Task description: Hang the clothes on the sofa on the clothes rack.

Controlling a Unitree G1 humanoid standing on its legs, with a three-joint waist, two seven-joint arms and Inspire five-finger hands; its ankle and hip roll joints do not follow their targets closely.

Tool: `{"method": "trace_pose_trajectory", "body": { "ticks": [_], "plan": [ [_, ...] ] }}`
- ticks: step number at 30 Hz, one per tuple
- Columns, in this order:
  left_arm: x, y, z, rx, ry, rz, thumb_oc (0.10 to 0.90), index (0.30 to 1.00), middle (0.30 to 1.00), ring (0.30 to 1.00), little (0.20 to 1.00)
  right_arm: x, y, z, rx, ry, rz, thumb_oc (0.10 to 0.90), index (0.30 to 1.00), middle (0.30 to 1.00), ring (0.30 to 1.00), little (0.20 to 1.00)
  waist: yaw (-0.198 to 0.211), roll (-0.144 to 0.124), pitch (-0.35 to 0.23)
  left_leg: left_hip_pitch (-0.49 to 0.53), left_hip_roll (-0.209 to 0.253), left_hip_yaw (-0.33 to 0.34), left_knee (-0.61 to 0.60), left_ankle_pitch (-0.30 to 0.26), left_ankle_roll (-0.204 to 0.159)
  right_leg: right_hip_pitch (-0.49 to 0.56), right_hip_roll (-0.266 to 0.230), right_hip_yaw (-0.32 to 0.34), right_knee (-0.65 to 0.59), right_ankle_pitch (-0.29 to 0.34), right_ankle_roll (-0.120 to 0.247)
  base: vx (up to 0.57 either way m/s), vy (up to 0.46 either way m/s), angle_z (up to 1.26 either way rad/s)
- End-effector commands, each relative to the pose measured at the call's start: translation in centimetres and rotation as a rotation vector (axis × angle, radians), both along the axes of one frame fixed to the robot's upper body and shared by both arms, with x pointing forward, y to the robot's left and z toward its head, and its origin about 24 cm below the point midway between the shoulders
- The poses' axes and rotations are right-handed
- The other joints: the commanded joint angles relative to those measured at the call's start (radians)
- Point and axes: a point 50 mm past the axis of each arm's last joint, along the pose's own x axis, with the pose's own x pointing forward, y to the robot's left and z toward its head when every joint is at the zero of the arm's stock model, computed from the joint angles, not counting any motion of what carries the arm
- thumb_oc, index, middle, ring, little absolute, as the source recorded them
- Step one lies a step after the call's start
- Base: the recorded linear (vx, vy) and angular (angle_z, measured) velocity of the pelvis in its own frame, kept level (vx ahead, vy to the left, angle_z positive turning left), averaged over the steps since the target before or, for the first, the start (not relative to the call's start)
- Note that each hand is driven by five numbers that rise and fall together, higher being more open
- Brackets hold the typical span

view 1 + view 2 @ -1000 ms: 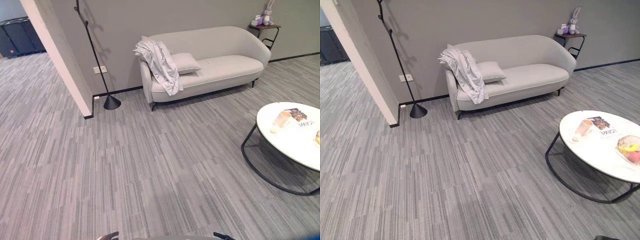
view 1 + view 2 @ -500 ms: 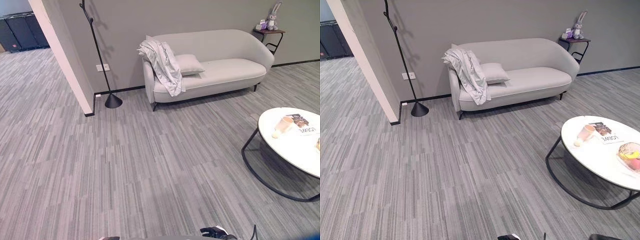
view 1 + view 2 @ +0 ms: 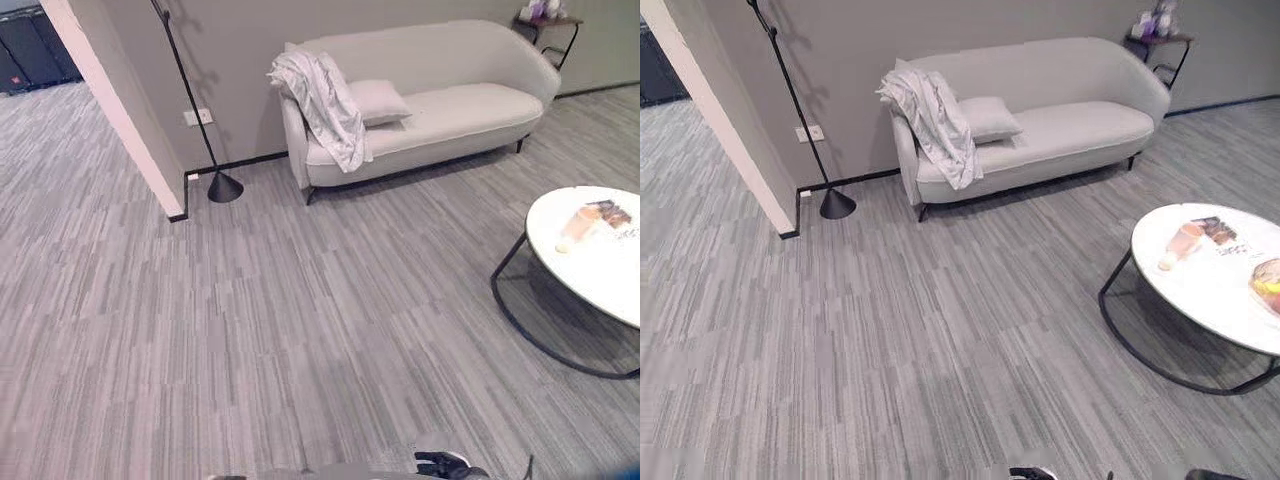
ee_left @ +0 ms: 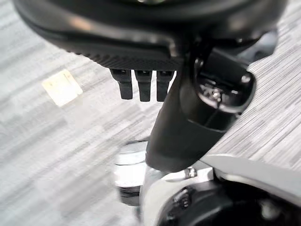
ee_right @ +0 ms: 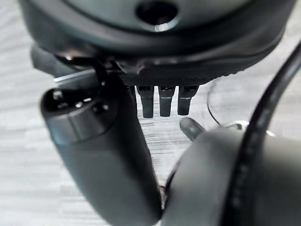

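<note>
From the left eye view, a room with grey striped carpet is seen from above. A pale sofa (image 3: pixel 430 100) is set against the grey wall at about 1 o'clock. A light grey garment (image 3: pixel 322 105) is draped over the sofa's left armrest, hanging down its front, with a cushion (image 3: pixel 378 100) just beside it on the seat. A thin black clothes rack (image 3: pixel 190 100) with a cone-shaped base is stood at about 11 o'clock, between a wall corner and the sofa, apart from the garment. A round white table (image 3: pixel 600 265) on a black frame is placed at 3 o'clock, with a cup (image 3: pixel 572 228) and a booklet (image 3: pixel 603 212) on it.

From the right eye view, the same scene is shown; a small side table (image 3: pixel 1160 45) with a toy on it is seen past the sofa's far end.

In the left wrist view, the left hand (image 4: pixel 143 84) is seen over the carpet, its fingers straight and side by side, nothing held.

In the right wrist view, the right hand (image 5: pixel 162 99) is likewise seen with fingers straight, close together and empty.
</note>
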Motion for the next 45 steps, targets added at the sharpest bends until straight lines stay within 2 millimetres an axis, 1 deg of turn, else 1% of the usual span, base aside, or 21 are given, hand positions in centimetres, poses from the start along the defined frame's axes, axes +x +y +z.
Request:
{"method": "trace_pose_trajectory", "body": {
  "ticks": [1, 5, 8, 9, 11, 16, 18, 20, 21, 22, 25, 26, 29, 33, 34, 36, 38, 39, 43, 44, 45],
  "plan": [
    [0.5, -1.3, -0.2, -0.049, 0.037, -0.017, 0.800, 0.900, 0.900, 0.900, 0.900, -3.9, -0.5, -0.5, -0.009, 0.160, -0.057, 0.800, 0.900, 0.900, 0.900, 0.900, -0.021, 0.001, 0.067, 0.029, -0.081, -0.132, -0.036, -0.018, 0.092, -0.141, -0.123, 0.086, 0.460, 0.148, 0.064, 0.01, 0.309, 0.24],
    [0.1, -1.2, -0.2, -0.050, 0.071, -0.045, 0.800, 0.900, 0.900, 0.900, 0.900, -4.8, 0.4, -0.8, 0.027, 0.171, -0.065, 0.800, 0.900, 0.900, 0.900, 0.900, -0.038, 0.002, 0.081, 0.089, -0.061, -0.093, -0.036, -0.063, 0.092, -0.235, -0.161, 0.038, 0.552, 0.126, 0.056, 0.17, 0.040, 0.08],
    [-0.1, -1.1, -0.2, -0.036, 0.081, -0.105, 0.800, 0.900, 0.900, 0.900, 0.900, -5.0, 0.4, -0.8, 0.030, 0.183, -0.056, 0.800, 0.900, 0.900, 0.900, 0.900, -0.062, -0.005, 0.074, 0.107, -0.046, -0.090, -0.036, -0.091, 0.072, -0.255, -0.104, 0.038, 0.391, 0.118, 0.049, 0.26, -0.142, -0.21],
    [0.0, -1.5, -0.2, -0.028, 0.087, -0.210, 0.800, 0.900, 0.900, 0.900, 0.900, -5.1, 0.4, -0.8, 0.022, 0.194, -0.033, 0.800, 0.900, 0.900, 0.900, 0.900, -0.095, -0.022, 0.073, 0.152, -0.041, -0.091, -0.036, -0.144, 0.045, -0.272, -0.079, 0.053, 0.114, 0.158, 0.064, 0.36, -0.196, -0.40],
    [0.6, -1.7, -0.2, -0.014, 0.077, -0.296, 0.800, 0.900, 0.900, 0.900, 0.900, -4.4, 0.8, -0.8, 0.025, 0.189, 0.005, 0.800, 0.900, 0.900, 0.900, 0.900, -0.132, -0.030, 0.072, 0.196, -0.023, -0.089, -0.036, -0.176, 0.015, -0.317, -0.086, 0.044, -0.112, 0.262, 0.103, 0.46, -0.163, -0.34],
    [1.9, -1.6, 0.0, -0.006, 0.042, -0.373, 0.800, 0.900, 0.900, 0.900, 0.900, -3.7, 1.2, -0.8, 0.038, 0.171, 0.002, 0.800, 0.900, 0.900, 0.900, 0.900, -0.159, -0.013, 0.048, 0.242, 0.027, -0.095, -0.036, -0.207, -0.024, -0.375, -0.077, 0.075, -0.185, 0.304, 0.137, 0.44, -0.060, -0.18],
    [1.8, -1.6, 0.0, 0.006, 0.036, -0.398, 0.800, 0.900, 0.900, 0.900, 0.900, -3.8, 1.0, -0.8, 0.026, 0.182, 0.024, 0.800, 0.900, 0.900, 0.900, 0.900, -0.162, -0.015, 0.028, 0.250, 0.067, -0.101, -0.036, -0.190, -0.039, -0.351, -0.073, 0.047, -0.185, 0.343, 0.126, 0.54, -0.122, 0.11],
    [2.6, -1.8, 0.1, 0.029, 0.017, -0.443, 0.800, 0.900, 0.900, 0.900, 0.900, -3.6, 0.7, -0.7, -0.008, 0.184, 0.083, 0.800, 0.900, 0.900, 0.900, 0.900, -0.154, 0.015, -0.007, 0.237, 0.187, -0.107, 0.018, -0.025, -0.086, -0.303, 0.001, 0.042, -0.185, 0.330, 0.094, 0.53, -0.174, 0.28],
    [2.6, -1.7, 0.1, 0.030, 0.017, -0.443, 0.800, 0.900, 0.900, 0.900, 0.900, -3.6, 0.7, -0.7, -0.008, 0.184, 0.083, 0.800, 0.900, 0.900, 0.900, 0.900, -0.158, 0.011, -0.009, 0.233, 0.183, -0.112, 0.017, -0.020, -0.086, -0.305, -0.005, 0.040, -0.185, 0.332, 0.094, 0.61, -0.245, 0.21],
    [3.0, -1.8, 0.2, 0.028, 0.011, -0.448, 0.800, 0.900, 0.900, 0.900, 0.900, -2.8, 0.4, -0.6, -0.037, 0.171, 0.152, 0.800, 0.900, 0.900, 0.900, 0.900, -0.136, 0.012, -0.029, 0.197, 0.226, -0.090, 0.130, 0.066, -0.105, -0.260, 0.035, 0.028, -0.185, 0.293, 0.067, 0.50, -0.214, -0.11],
    [3.4, -1.0, 0.4, 0.045, -0.005, -0.428, 0.800, 0.900, 0.900, 0.900, 0.900, -1.2, 0.3, -0.3, -0.045, 0.129, 0.208, 0.800, 0.900, 0.900, 0.900, 0.900, -0.114, -0.014, -0.028, 0.129, 0.249, -0.080, 0.321, 0.169, -0.110, -0.194, 0.065, 0.030, -0.185, 0.250, 0.018, 0.41, -0.210, -0.18],
    [5.1, -0.2, 0.9, 0.081, -0.062, -0.406, 0.800, 0.900, 0.900, 0.900, 0.900, 2.4, 0.2, 0.5, -0.073, 0.039, 0.250, 0.800, 0.900, 0.900, 0.900, 0.900, -0.066, -0.045, 0.010, 0.023, 0.276, -0.051, 0.509, 0.195, -0.073, -0.131, 0.069, 0.032, -0.185, 0.206, -0.017, 0.47, -0.334, 0.05],
    [7.0, 0.2, 1.6, 0.087, -0.142, -0.308, 0.800, 0.900, 0.900, 0.900, 0.900, 7.5, 1.0, 2.1, -0.108, -0.094, 0.334, 0.800, 0.900, 0.900, 0.900, 0.900, 0.014, -0.085, 0.071, -0.192, 0.175, -0.015, 0.611, 0.050, -0.027, -0.062, 0.045, 0.062, -0.185, 0.153, -0.018, 0.33, -0.123, 0.04],
    [5.6, 1.0, 1.3, 0.087, -0.139, -0.158, 0.800, 0.900, 0.900, 0.900, 0.900, 10.5, 1.8, 3.3, -0.084, -0.223, 0.305, 0.800, 0.900, 0.900, 0.900, 0.900, 0.065, -0.090, 0.078, -0.258, 0.092, 0.048, 0.401, -0.011, -0.019, 0.001, 0.041, 0.070, -0.185, 0.096, 0.004, 0.39, 0.109, -0.31],
    [3.6, 1.8, 1.0, 0.087, -0.091, -0.066, 0.800, 0.900, 0.900, 0.900, 0.900, 12.5, 3.8, 4.1, -0.043, -0.326, 0.337, 0.800, 0.900, 0.900, 0.900, 0.900, 0.109, -0.055, 0.058, -0.307, 0.040, 0.114, 0.137, 0.112, -0.021, 0.077, 0.091, 0.080, -0.185, 0.038, 0.005, 0.44, 0.161, -0.12],
    [1.6, 2.3, 0.7, 0.088, -0.047, 0.009, 0.800, 0.900, 0.900, 0.900, 0.900, 13.7, 5.2, 4.9, -0.023, -0.405, 0.358, 0.800, 0.900, 0.900, 0.900, 0.900, 0.139, -0.041, 0.052, -0.327, 0.006, 0.127, -0.009, 0.197, -0.031, 0.114, 0.118, 0.089, -0.185, 0.005, 0.004, 0.51, 0.154, -0.04],
    [0.4, 2.5, 0.5, 0.091, -0.015, 0.044, 0.800, 0.900, 0.900, 0.900, 0.900, 14.4, 5.8, 5.2, -0.014, -0.436, 0.355, 0.800, 0.900, 0.900, 0.900, 0.900, 0.157, -0.042, 0.047, -0.370, 0.003, 0.124, -0.032, 0.214, -0.039, 0.143, 0.129, 0.101, -0.185, -0.018, -0.007, 0.40, 0.118, -0.37],
    [-2.4, 2.7, 0.3, 0.100, 0.070, 0.070, 0.800, 0.900, 0.900, 0.900, 0.900, 16.0, 7.2, 6.3, 0.005, -0.500, 0.358, 0.800, 0.900, 0.900, 0.900, 0.900, 0.200, -0.041, 0.046, -0.452, -0.004, 0.100, -0.036, 0.235, -0.047, 0.212, 0.140, 0.140, -0.185, -0.056, -0.020, 0.53, 0.220, -0.41],
    [-6.1, 3.4, 0.3, 0.118, 0.163, 0.117, 0.800, 0.900, 0.900, 0.900, 0.900, 17.6, 9.2, 7.8, 0.048, -0.596, 0.379, 0.800, 0.900, 0.900, 0.900, 0.900, 0.233, -0.058, 0.026, -0.409, -0.003, 0.068, -0.027, 0.279, -0.031, 0.279, 0.133, 0.183, -0.185, -0.079, -0.013, 0.44, 0.178, -0.45],
    [-7.0, 3.4, 0.4, 0.120, 0.184, 0.140, 0.800, 0.900, 0.900, 0.900, 0.900, 17.9, 9.3, 8.1, 0.049, -0.616, 0.371, 0.800, 0.900, 0.900, 0.900, 0.900, 0.241, -0.068, 0.019, -0.395, -0.004, 0.068, -0.010, 0.277, -0.019, 0.307, 0.126, 0.184, -0.185, -0.090, -0.005, 0.50, 0.259, -0.22],
    [-8.0, 4.5, 0.7, 0.163, 0.211, 0.185, 0.800, 0.900, 0.900, 0.900, 0.900, 17.4, 8.9, 7.5, 0.041, -0.596, 0.310, 0.800, 0.900, 0.900, 0.900, 0.900, 0.256, -0.117, -0.006, -0.373, -0.030, 0.067, 0.018, 0.257, 0.008, 0.317, 0.075, 0.165, -0.129, -0.066, 0.025, 0.61, 0.321, -0.02]
  ]
}}
